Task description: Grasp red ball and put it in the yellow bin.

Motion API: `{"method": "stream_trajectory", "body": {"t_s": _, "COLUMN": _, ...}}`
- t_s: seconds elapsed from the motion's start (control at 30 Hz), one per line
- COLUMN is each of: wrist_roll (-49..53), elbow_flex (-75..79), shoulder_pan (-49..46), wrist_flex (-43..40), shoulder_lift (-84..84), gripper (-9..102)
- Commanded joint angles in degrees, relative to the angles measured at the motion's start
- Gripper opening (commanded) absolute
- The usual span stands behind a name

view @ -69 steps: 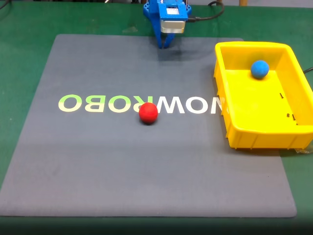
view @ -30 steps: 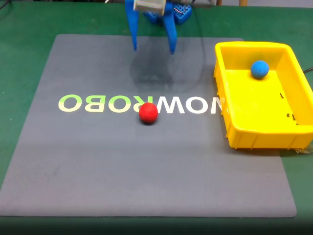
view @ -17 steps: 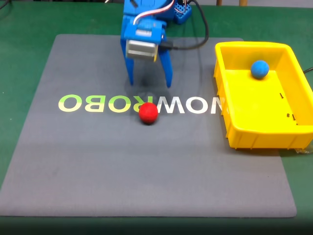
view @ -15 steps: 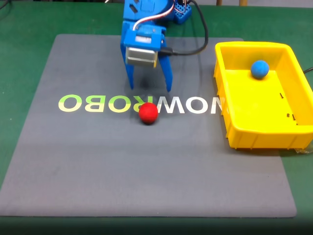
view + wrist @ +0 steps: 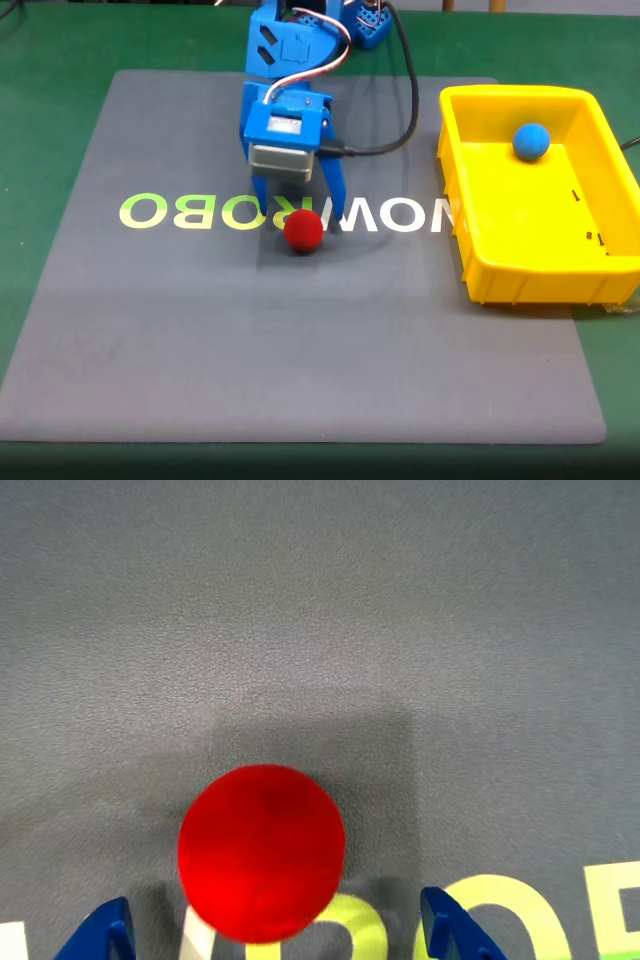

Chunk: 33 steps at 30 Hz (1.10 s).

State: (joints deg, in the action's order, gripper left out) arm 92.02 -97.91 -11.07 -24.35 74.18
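In the fixed view the blue 3D-printed arm [image 5: 288,60] reaches down from the 12 o'clock edge of the grey rubber mat [image 5: 300,340], its wrist pitched forward so that the two-finger gripper [image 5: 297,217] points down at the mat, a black cable [image 5: 400,100] looping off at 3 o'clock of it. The jaws are spread wide and hold nothing; the fingertips [image 5: 337,213] stand over the white and green mirrored lettering [image 5: 200,212], just behind the small matte red ball [image 5: 303,230]. That ball rests on the mat near its middle, at 6 o'clock of the gripper, apart from both tips. In the wrist view the red ball [image 5: 262,852] lies low in the picture with the blue fingertips [image 5: 448,935] showing at the bottom corners to either side of it, not touching it. The bright yellow rectangular plastic bin [image 5: 480,245] stands at 3 o'clock of the ball, well apart from it, with a small blue ball [image 5: 531,141] inside near its far wall. Against half a second ago, the gripper has dropped lower and come nearer the red ball, its tips now level with the lettering; ball, bin and blue ball have not moved.
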Motion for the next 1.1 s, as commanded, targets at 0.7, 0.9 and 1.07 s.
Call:
{"method": "stream_trajectory", "body": {"t_s": 0.7, "wrist_roll": -1.8, "elbow_flex": 13.2, "shoulder_pan": 2.6, "wrist_flex": 1.5, "shoulder_lift": -8.5, "gripper": 22}}
{"method": "stream_trajectory", "body": {"t_s": 0.9, "wrist_roll": -1.8, "elbow_flex": 13.4, "shoulder_pan": 3.0, "wrist_flex": 1.8, "shoulder_lift": -9.3, "gripper": 0}}
{"method": "stream_trajectory", "body": {"t_s": 1.07, "wrist_roll": -1.9, "elbow_flex": 13.4, "shoulder_pan": 3.0, "wrist_flex": 1.8, "shoulder_lift": -9.1, "gripper": 0}}
